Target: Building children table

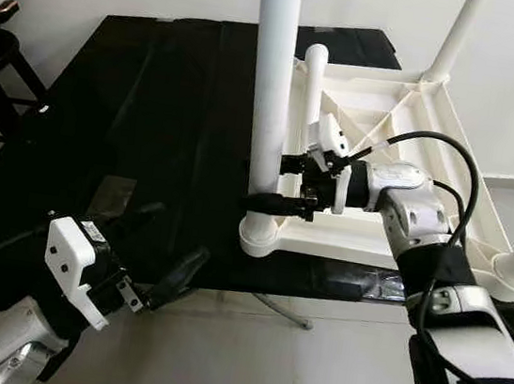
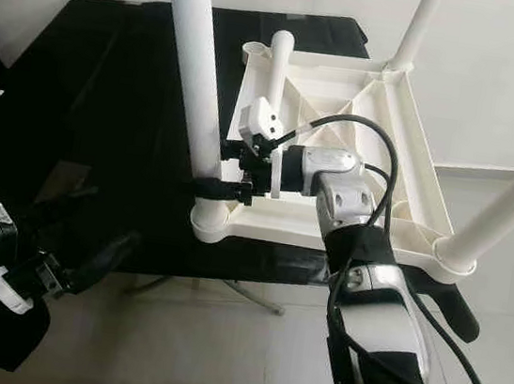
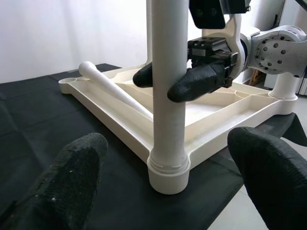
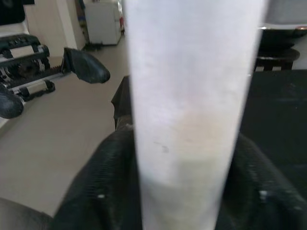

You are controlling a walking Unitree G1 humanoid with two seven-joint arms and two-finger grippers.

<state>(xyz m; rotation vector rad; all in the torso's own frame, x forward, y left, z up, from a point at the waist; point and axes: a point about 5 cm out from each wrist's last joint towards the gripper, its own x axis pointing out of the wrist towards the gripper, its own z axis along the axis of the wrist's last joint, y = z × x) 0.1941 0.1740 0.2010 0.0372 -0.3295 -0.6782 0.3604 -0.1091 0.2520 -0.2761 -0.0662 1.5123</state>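
Right jaws [image 1: 272, 183] clamped round upright table leg [image 1: 273, 81] (left jaws [image 1: 171, 271] spread, empty)

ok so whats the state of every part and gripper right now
white plastic table top: upside down on the black table
near-corner white leg: upright in its socket, gripped
loose white leg: lying on the frame
right gripper: shut on the leg
left gripper: open, idle

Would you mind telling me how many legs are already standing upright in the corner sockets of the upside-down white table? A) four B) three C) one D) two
B: three legs stand in sockets, the near-left leg held by the right gripper, the far-right leg and the near-right leg, while the fourth leg lies loose on the tabletop underside.
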